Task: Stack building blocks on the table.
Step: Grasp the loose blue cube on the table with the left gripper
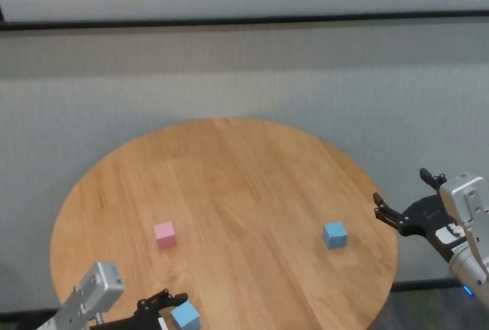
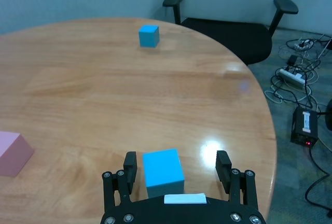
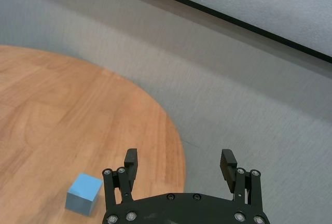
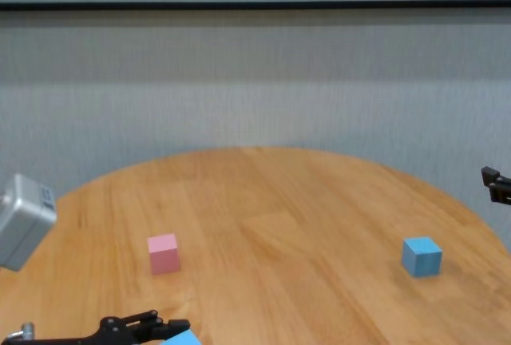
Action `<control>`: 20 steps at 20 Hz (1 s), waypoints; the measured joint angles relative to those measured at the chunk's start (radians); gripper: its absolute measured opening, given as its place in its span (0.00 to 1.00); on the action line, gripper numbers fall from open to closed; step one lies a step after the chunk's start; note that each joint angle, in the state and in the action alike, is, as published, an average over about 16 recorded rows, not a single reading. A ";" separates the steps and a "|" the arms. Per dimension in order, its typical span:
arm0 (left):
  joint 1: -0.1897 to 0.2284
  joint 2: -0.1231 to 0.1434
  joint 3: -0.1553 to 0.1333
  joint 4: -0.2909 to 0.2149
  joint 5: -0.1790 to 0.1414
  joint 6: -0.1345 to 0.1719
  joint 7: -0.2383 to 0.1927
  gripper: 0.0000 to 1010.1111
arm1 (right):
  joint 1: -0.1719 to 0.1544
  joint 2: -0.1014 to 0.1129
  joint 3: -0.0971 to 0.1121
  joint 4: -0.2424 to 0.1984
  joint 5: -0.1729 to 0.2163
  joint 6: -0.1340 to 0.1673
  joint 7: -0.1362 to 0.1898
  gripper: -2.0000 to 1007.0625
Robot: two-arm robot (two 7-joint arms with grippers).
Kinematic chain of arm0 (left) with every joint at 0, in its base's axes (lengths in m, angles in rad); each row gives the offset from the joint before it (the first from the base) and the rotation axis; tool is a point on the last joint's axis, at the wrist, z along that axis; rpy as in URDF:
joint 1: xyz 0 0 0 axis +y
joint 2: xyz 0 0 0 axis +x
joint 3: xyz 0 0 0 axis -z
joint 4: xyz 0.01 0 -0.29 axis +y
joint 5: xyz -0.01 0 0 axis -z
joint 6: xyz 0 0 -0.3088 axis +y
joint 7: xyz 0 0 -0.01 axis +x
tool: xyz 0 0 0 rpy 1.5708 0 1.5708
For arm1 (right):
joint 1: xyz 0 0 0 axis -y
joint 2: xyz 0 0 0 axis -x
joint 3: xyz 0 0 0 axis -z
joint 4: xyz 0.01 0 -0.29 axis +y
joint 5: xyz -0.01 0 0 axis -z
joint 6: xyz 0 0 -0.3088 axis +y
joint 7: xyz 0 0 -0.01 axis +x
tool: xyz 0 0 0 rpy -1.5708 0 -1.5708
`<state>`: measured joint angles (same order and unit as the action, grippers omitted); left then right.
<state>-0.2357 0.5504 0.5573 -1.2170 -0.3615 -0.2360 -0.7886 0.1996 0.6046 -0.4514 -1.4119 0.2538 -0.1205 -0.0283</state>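
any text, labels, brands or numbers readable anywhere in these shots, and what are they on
None can be read in any view.
Blocks: the pink block and both blue blocks have plain faces.
Table: bare wood planks, no marks.
Left pincer: a small white tag sits on its body, blank as far as can be seen.
Right pincer: no marking visible.
Black box on the floor: only a red light, any label too small to read.

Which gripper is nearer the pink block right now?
Left. The left gripper sits just near-side of the pink block, straddling a blue block; the right gripper hangs beyond the table's far-right edge.
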 joint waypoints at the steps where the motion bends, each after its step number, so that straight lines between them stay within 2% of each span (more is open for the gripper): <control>1: -0.002 -0.002 0.001 0.003 0.003 0.001 0.002 0.99 | 0.000 0.000 0.000 0.000 0.000 0.000 0.000 1.00; 6: -0.010 -0.009 0.004 0.017 0.015 0.004 0.010 0.96 | 0.000 0.000 0.000 0.000 0.000 0.000 0.000 1.00; 10: -0.013 -0.013 0.004 0.024 0.022 0.005 0.016 0.90 | 0.000 0.000 0.000 0.000 0.000 0.000 0.000 1.00; 20: -0.012 -0.017 -0.004 0.027 0.028 0.000 0.022 0.63 | 0.000 0.000 0.000 0.000 0.000 0.000 0.000 1.00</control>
<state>-0.2475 0.5333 0.5532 -1.1898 -0.3333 -0.2355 -0.7663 0.1996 0.6046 -0.4514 -1.4119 0.2538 -0.1205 -0.0283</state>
